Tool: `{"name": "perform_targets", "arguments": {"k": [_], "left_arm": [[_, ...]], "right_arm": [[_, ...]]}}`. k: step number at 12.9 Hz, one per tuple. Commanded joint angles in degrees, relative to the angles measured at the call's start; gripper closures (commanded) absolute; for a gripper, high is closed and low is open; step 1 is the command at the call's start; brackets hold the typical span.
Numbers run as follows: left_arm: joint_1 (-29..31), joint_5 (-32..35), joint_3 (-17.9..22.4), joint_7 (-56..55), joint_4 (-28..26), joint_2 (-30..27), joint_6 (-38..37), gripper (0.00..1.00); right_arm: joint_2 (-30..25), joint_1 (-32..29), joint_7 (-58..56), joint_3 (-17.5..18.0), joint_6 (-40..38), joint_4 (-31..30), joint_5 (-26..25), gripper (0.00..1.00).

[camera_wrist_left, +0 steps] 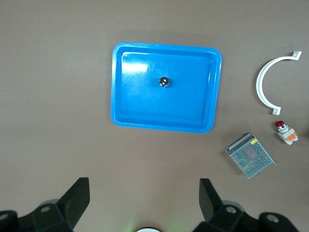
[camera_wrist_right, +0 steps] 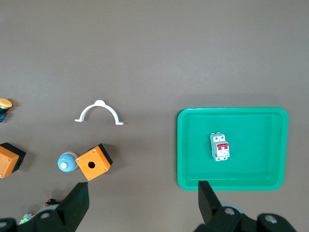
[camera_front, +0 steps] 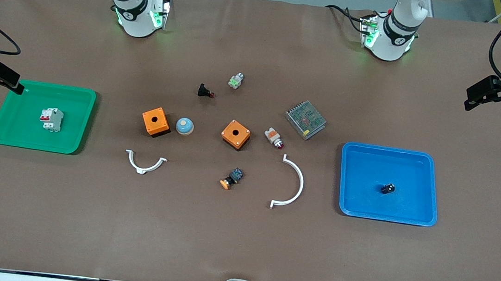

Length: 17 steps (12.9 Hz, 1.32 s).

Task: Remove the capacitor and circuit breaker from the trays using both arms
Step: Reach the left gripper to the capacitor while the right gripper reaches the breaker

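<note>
- The left gripper (camera_wrist_left: 142,203) is hovering high over the table by the blue tray (camera_front: 432,187), jaws spread wide and carrying nothing.
- The right gripper (camera_wrist_right: 142,203) is hanging over the table at the green tray (camera_front: 80,118), fingers wide apart and empty too.
- The capacitor (camera_front: 388,188), a tiny black stub with a pale end, is lying in the blue tray.
- The breaker (camera_front: 51,119), a white-grey block with red levers, is sitting in the green tray.

My left gripper (camera_wrist_left: 142,203) hangs high at my left table end, jaws wide, empty. My right gripper (camera_wrist_right: 142,203) mirrors it at my right end.
</note>
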Motion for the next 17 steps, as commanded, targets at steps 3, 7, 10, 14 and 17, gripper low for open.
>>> {"name": "perform_targets", "arguments": {"k": [3,7,10,14,17], "left_arm": [[0.25,0.79,0.29,1.13,0.77,2.50,-0.37,0.00],[0.61,0.62,1.61,0.70,-0.53,11.99,5.59,0.00],[1.84,-0.18,1.26,-0.10,-9.30,15.17,18.29,0.00],[1.84,-0.35,1.08,-0.27,-18.64,21.05,36.60,0.03],[1.93,-6.13,0.99,-0.45,-19.36,26.76,41.02,0.08]], "right_arm": [[-0.83,-0.65,-0.62,0.51,-0.54,0.00,-0.27,0.00],[-0.83,0.40,-0.63,0.68,0.07,0.09,-2.98,0.00],[0.91,0.67,-0.45,0.68,0.51,0.00,-3.08,0.00],[6.36,1.02,-1.06,0.60,1.21,0.18,-3.17,0.00],[10.75,0.32,-0.89,0.34,5.69,-0.26,-3.78,0.00]]}}
